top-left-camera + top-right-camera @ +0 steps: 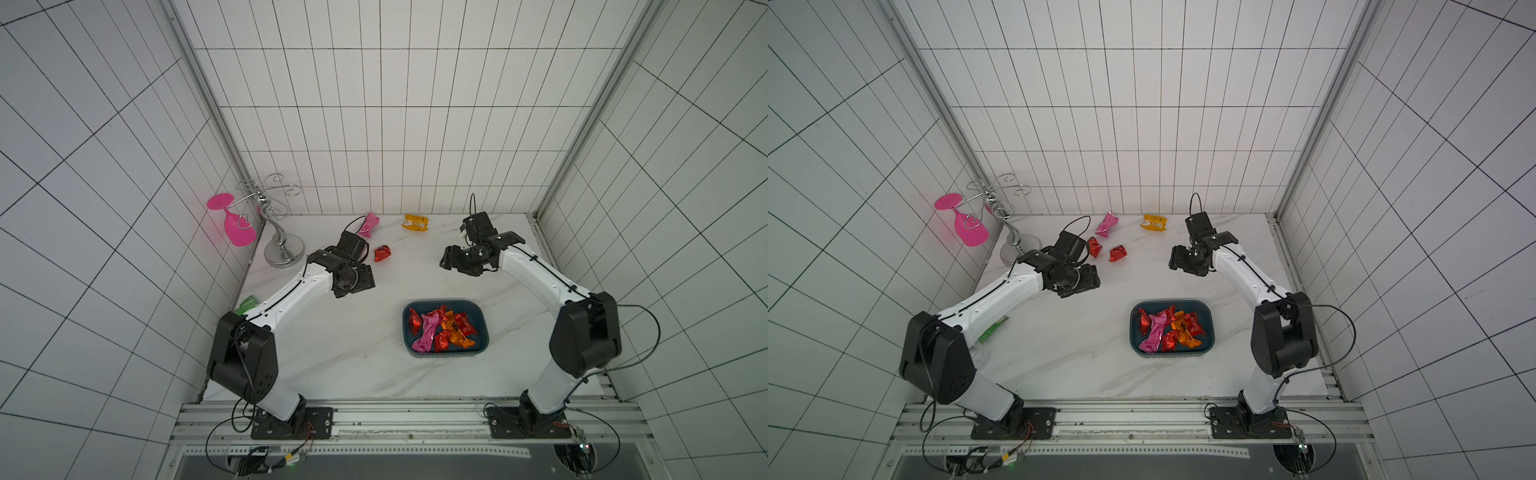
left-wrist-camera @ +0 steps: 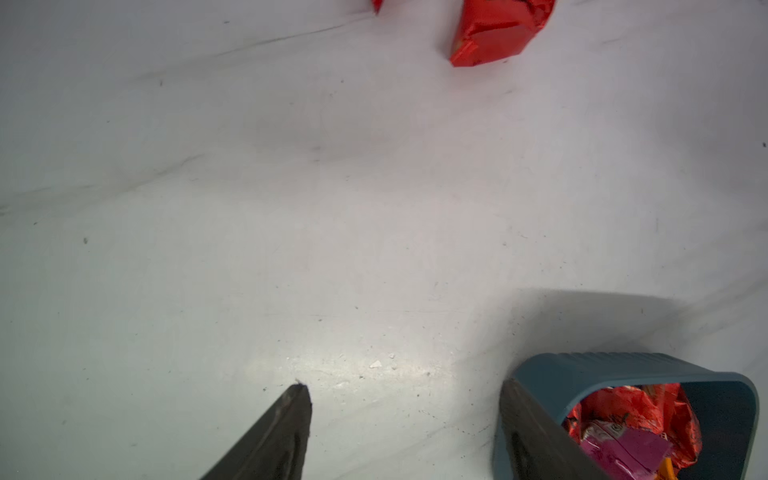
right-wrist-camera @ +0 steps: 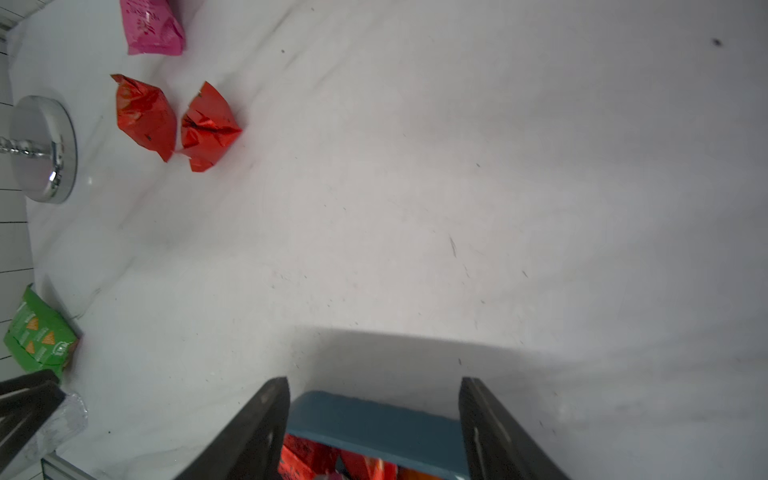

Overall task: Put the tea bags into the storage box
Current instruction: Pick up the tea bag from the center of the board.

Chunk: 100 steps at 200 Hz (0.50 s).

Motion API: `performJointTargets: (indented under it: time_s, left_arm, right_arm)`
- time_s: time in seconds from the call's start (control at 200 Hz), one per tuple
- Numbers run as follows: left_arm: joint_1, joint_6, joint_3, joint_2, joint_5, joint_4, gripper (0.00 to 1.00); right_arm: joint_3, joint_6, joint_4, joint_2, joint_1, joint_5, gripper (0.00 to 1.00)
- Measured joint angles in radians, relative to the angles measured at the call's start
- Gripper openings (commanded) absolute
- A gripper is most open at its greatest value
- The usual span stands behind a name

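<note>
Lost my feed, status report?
Both hands, left and right, open, empty. Storage box part filled. Four tea bags left on the table. Nothing blocking.

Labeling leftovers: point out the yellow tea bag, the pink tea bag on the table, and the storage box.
yellow tea bag [image 1: 414, 222], top view, centre of the sachet.
pink tea bag [image 1: 368, 224], top view, its middle.
storage box [image 1: 440, 304], top view, far rim.

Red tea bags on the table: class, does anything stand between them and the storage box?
Nothing visible does. The two red tea bags lie on bare tabletop, and the stretch from them to the storage box holds no object; the left end effector hangs above beside that path.
</note>
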Motion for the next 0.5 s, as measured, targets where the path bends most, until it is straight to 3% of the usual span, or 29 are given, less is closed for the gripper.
performJointTargets:
  time_s: [0.16, 0.5]
  left_arm:
    - [0.085, 0.007, -0.039, 0.003, 0.043, 0.033, 0.75]
    - [0.139, 0.048, -0.115, 0.040, 0.081, 0.090, 0.75]
  right_arm:
    - [0.196, 0.057, 0.081, 0.225, 0.019, -0.065, 0.76]
    - [0.683, 0.185, 0.173, 0.677, 0.041, -0.191, 0.75]
